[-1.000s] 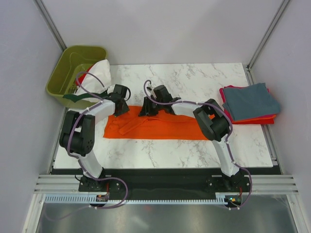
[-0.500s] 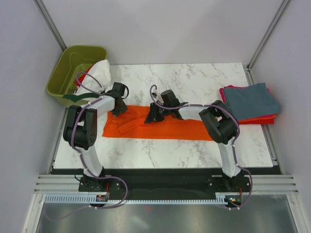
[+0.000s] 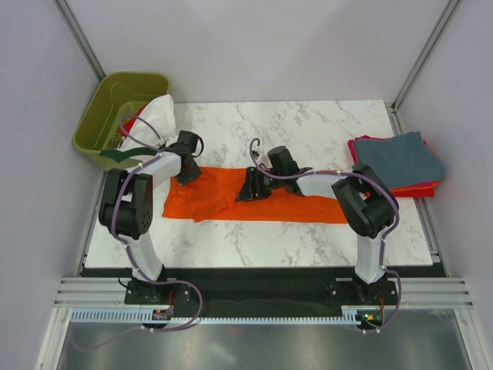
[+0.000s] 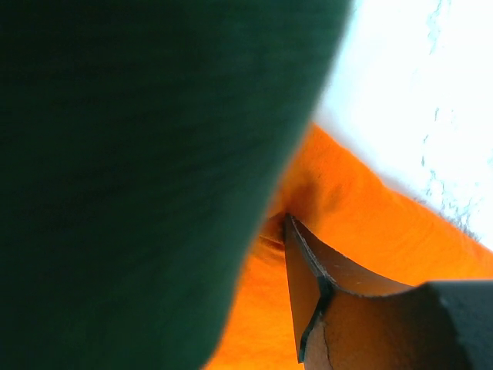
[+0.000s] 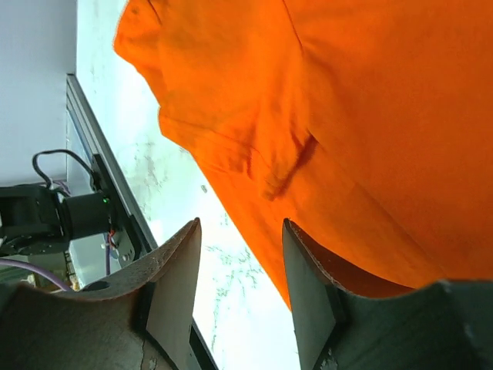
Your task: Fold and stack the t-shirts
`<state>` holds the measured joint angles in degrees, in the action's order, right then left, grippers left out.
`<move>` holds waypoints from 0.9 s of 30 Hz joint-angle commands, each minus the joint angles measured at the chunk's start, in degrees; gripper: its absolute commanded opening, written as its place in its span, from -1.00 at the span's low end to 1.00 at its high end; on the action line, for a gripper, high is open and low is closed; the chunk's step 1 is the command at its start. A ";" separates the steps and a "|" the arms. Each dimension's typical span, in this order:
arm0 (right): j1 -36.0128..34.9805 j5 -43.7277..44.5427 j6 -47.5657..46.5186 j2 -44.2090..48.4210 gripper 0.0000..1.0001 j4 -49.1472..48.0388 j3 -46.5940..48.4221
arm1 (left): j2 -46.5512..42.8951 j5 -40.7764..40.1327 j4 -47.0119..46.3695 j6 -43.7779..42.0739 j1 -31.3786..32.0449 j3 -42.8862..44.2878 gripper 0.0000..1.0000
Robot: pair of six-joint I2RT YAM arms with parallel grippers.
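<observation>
The orange t-shirt (image 3: 285,204) lies spread across the middle of the marble table (image 3: 308,123). My left gripper (image 3: 187,171) is low on its far left corner. In the left wrist view only one finger (image 4: 308,301) shows. It stands off to the right as in open jaws, with its tip touching orange cloth (image 4: 362,208). A dark green blur (image 4: 139,169) hides the other finger. My right gripper (image 3: 251,190) is open and empty just above the shirt's middle. Bare table shows between its fingers (image 5: 173,301), with orange cloth (image 5: 347,116) beside them.
A folded stack with a blue-grey shirt (image 3: 397,158) on top of red and magenta ones lies at the right edge. An olive-green bin (image 3: 108,108) stands at the back left, and a white shirt with dark green trim (image 3: 158,116) spills out of it.
My right gripper has moved to the right and a little nearer along the orange shirt. The shirt's right edge has shifted slightly right. My left gripper has barely moved.
</observation>
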<state>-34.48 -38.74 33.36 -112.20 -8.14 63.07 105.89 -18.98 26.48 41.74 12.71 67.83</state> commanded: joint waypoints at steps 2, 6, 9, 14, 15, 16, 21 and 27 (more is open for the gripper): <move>-0.06 -0.81 0.82 2.26 0.08 -1.70 6.17 | -5.60 -1.06 1.56 -1.04 0.03 -0.95 -0.03; -0.59 3.48 -0.31 1.90 0.05 3.81 9.97 | -10.59 -0.53 1.56 -2.71 1.79 -2.09 -0.01; -0.50 9.54 -4.08 4.09 -0.01 7.96 10.32 | -15.68 -2.29 1.73 -3.85 5.12 -4.63 0.04; -0.50 19.04 -8.31 10.33 -0.08 15.77 7.87 | -22.73 -2.82 1.65 -3.51 7.77 -9.29 0.04; -0.50 22.19 -8.58 11.47 -0.10 16.22 7.08 | -23.79 -2.81 1.56 -3.24 7.86 -10.78 0.02; -0.50 23.87 -9.01 13.92 -0.11 16.75 5.33 | -25.36 -2.90 1.30 -2.98 7.77 -11.40 0.01; 0.81 38.28 -8.14 20.09 -0.42 22.81 -0.13 | -26.61 -4.83 -0.20 -3.41 7.86 -13.26 -0.37; 4.33 47.88 -7.09 26.68 -1.00 26.33 -8.39 | -20.13 -6.07 -0.29 -3.06 7.86 -9.40 -0.95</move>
<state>-31.57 0.58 26.06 -88.47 14.28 57.58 82.35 -22.50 27.55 39.11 20.64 55.27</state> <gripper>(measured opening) 0.011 0.034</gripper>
